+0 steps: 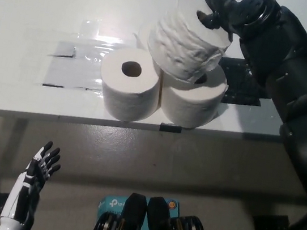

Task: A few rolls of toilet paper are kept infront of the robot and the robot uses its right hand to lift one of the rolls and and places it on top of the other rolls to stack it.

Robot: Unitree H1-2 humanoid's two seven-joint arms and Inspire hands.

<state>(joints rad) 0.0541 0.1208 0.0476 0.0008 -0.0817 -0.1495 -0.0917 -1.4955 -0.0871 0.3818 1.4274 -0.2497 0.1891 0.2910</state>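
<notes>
Three white toilet paper rolls stand upright together near the table's front edge: a front left roll [130,81], a front right roll [192,100] and a back roll [145,34], mostly hidden. My black right hand [227,17] is shut on a fourth roll [186,36], with fingers in its core hole. That roll hangs tilted just above the group, over the front right and back rolls. I cannot tell whether it touches them. My white left hand [32,186] rests open below the table at the lower left.
The white table [31,6] has a grey taped patch [71,66] left of the rolls and a black flat plate [244,82] right of them, under my right arm. Its front edge [56,117] runs just before the rolls. Floor lies below.
</notes>
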